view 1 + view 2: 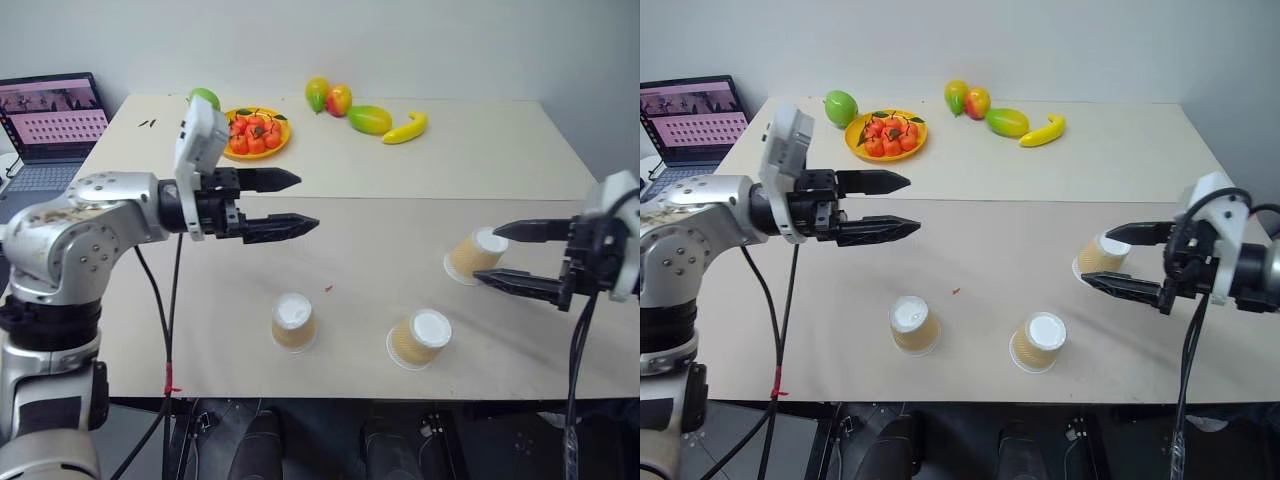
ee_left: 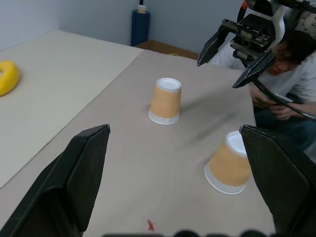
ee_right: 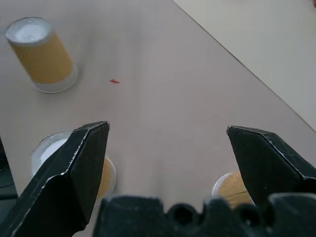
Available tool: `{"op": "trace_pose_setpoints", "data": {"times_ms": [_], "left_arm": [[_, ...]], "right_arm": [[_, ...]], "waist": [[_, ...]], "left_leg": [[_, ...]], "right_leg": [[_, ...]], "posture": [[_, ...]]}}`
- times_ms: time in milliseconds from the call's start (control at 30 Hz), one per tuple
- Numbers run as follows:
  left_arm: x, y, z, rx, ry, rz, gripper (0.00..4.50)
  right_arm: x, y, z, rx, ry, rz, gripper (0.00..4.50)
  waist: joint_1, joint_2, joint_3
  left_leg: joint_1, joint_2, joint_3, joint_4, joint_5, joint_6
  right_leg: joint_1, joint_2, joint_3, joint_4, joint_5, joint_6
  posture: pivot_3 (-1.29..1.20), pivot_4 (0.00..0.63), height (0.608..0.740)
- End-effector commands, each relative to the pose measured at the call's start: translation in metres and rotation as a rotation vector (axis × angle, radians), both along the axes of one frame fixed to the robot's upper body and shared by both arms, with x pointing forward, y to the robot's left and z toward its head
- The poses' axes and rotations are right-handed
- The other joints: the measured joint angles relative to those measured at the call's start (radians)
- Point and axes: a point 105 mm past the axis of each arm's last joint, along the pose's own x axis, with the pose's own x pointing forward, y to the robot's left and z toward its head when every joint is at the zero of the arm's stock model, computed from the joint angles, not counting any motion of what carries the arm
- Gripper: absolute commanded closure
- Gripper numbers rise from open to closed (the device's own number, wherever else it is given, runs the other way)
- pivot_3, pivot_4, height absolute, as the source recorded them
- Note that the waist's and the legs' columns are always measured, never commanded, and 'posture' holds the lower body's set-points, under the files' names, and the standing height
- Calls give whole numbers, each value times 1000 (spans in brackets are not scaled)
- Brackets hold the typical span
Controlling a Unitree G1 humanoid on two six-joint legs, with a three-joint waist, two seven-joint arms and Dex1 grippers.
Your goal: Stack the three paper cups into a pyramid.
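No legible text or labels anywhere.

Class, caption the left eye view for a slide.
Both grippers, left and right, open above three separate upturned cups on a table.

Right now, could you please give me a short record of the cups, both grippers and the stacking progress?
cups: three paper cups, upside down, apart on the table
left cup
middle cup
right cup, next to the right gripper
left gripper: open, empty, raised
right gripper: open, holds nothing
pyramid: not begun
behind: plate of red fruit, banana
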Motion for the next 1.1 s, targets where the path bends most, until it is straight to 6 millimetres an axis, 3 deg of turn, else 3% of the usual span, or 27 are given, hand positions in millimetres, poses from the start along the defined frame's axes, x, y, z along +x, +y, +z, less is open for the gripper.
{"op": "trace_pose_setpoints", "data": {"times_ms": [33,200,467,867,1100], "left_arm": [[-2,-8,12,16,-60,-86,0],[-10,-22,-5,192,-92,-232,0],[-7,-28,-5,239,-116,-302,0],[0,-29,4,296,-141,-304,0],[2,-25,7,301,-141,-282,0]], "right_arm": [[-25,19,5,36,-23,56,42],[-40,38,-11,72,26,63,42],[-51,54,-34,111,84,24,42],[-33,58,-72,152,133,-28,42],[-26,58,-81,145,123,-18,42]], "waist": [[4,0,0],[4,-1,-1],[4,-1,-1],[1,-1,-1],[2,-1,-1]], "left_leg": [[1,0,-1,0,0,0],[9,0,0,-1,0,0],[9,0,-1,-1,0,0],[9,0,-1,0,0,0],[9,0,-1,0,0,0]], "right_leg": [[2,1,-1,0,0,0],[11,0,0,-2,-1,0],[11,1,0,-2,-1,0],[11,1,0,-2,-1,0],[10,1,0,-2,-1,0]], "posture": [[0,150,732],[0,150,732],[0,150,732],[0,150,732],[0,150,732]]}}
